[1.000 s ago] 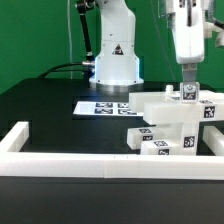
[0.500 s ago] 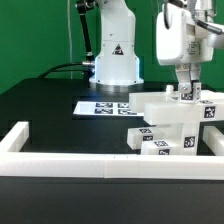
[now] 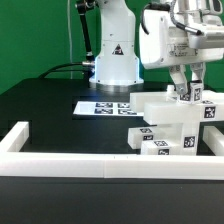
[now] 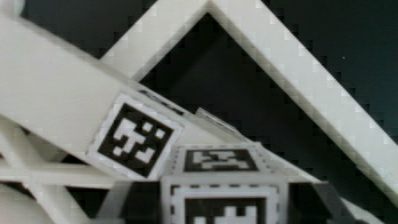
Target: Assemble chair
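I see the chair (image 3: 172,120) parts in plain white, each carrying small black-and-white square tags (image 4: 135,135). The marker board (image 3: 104,106) is white with black tag patterns. The table (image 3: 50,105) reads black, the border rail (image 3: 60,160) white, the backdrop (image 3: 35,35) green, the gripper (image 3: 185,92) white and grey

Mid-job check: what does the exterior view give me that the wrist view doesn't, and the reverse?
Only the exterior view shows the layout: the arm's base, the marker board flat on the black table, the white border rail, and the end effector shut on a tagged peg at the top of the chair parts. Only the wrist view shows, close up, slanted white bars over dark background. Both share white chair pieces carrying black-and-white tags.
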`<state>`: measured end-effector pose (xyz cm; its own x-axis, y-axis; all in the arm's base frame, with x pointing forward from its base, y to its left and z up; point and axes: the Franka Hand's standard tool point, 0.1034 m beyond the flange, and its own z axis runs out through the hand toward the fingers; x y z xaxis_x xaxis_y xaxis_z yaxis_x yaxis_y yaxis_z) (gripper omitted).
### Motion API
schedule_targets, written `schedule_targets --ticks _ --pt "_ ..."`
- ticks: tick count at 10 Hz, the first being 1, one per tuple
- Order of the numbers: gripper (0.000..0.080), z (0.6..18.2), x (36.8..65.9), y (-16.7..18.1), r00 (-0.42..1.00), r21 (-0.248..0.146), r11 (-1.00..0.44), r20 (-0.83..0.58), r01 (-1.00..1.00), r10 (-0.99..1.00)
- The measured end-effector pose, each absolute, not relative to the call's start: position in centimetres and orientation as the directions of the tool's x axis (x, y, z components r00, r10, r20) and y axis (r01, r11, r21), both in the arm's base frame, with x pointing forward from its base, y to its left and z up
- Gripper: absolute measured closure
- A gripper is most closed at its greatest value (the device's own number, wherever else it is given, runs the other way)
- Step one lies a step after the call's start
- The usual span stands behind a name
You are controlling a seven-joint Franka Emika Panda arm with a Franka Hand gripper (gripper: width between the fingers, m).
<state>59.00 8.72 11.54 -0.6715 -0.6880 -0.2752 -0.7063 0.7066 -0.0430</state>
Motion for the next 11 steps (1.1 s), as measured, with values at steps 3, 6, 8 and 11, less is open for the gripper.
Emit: schedule_targets --ticks 3,6,8,11 --pt "0.0510 11.51 58.97 8.73 -0.609 -0.061 0.644 -0.270 -0.762 -0.746" --pt "0.0162 11.67 59.02 8.85 -0.463 -0.070 0.494 -0.255 -0.867 -0.849" --pt "0.0151 11.81 59.36 8.91 -0.255 -0.155 0.292 -0.224 -0.944 -0.941" --pt "0.0151 11.80 59.36 8.76 -0.066 -0.195 0.102 -0.186 -0.975 -0.980"
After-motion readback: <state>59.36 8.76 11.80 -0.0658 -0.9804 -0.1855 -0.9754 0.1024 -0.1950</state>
